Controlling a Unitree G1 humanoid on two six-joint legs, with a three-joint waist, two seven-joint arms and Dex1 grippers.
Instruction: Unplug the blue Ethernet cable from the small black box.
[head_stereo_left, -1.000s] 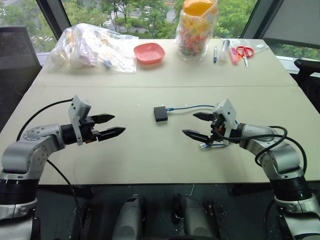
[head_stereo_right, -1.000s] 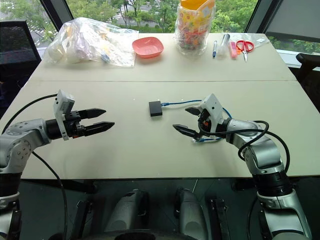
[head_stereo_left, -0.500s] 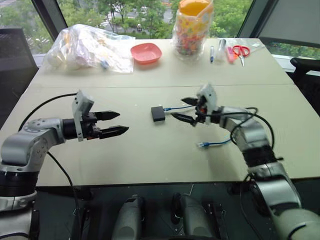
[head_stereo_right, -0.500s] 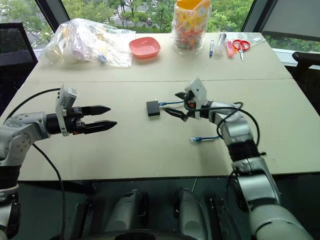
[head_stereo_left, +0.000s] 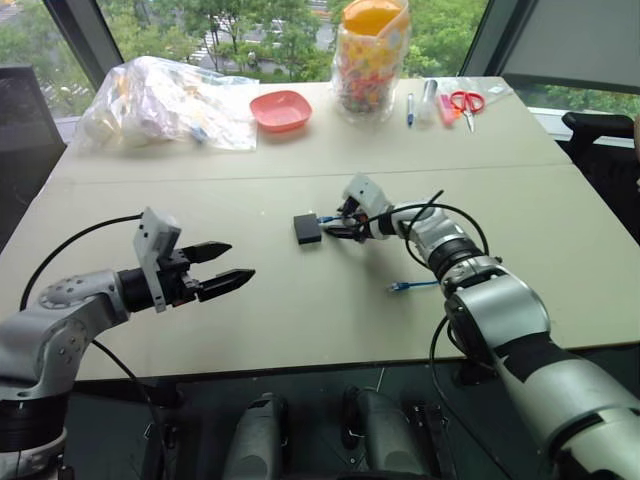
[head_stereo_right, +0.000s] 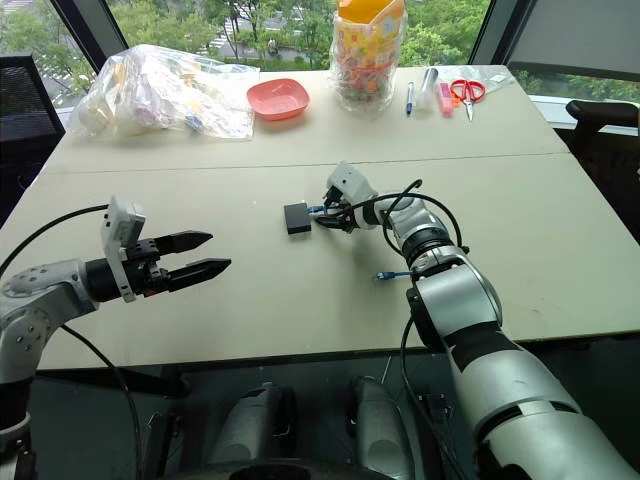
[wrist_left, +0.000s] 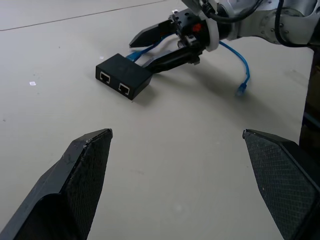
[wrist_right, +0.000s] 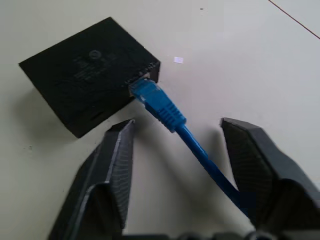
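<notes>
A pale table (head_stereo_left: 300, 330) beside tall windows over green trees carries the scene. At its centre lies one black box (head_stereo_left: 307, 228), flat on the surface, and one blue cable (wrist_right: 172, 120) runs into the side of the box at 3 o'clock, its plug seated in the port. The cable trails off toward 4 o'clock, where its free end (head_stereo_left: 400, 288) rests on the table.

The right gripper (head_stereo_left: 340, 224) sits just beside the box at 3 o'clock, its two black fingers (wrist_right: 115, 165) set either side of the cable just behind the plug, a gap showing on each side; they are partly spread and not yet pinching anything. The placement looks deliberate: a grip close to the plug would let the pull act straight along the port rather than bending the cord.

The left gripper (head_stereo_left: 225, 265) hangs over the table at about 8 o'clock from the box, well apart from it, fingers wide and empty. The box appears to have nothing bracing it, so it may slide when the plug is pulled; the left gripper seems placed to steady it if needed.

Along the far edge, from 10 to 2 o'clock: one clear bag (head_stereo_left: 160, 100) of items, one red bowl (head_stereo_left: 280, 110), one jar (head_stereo_left: 368, 60) of coloured pieces, one pen (head_stereo_left: 418, 100) and one pair of scissors (head_stereo_left: 465, 103). The left wrist view shows two open ports (wrist_left: 114, 83) on the box's near side.
</notes>
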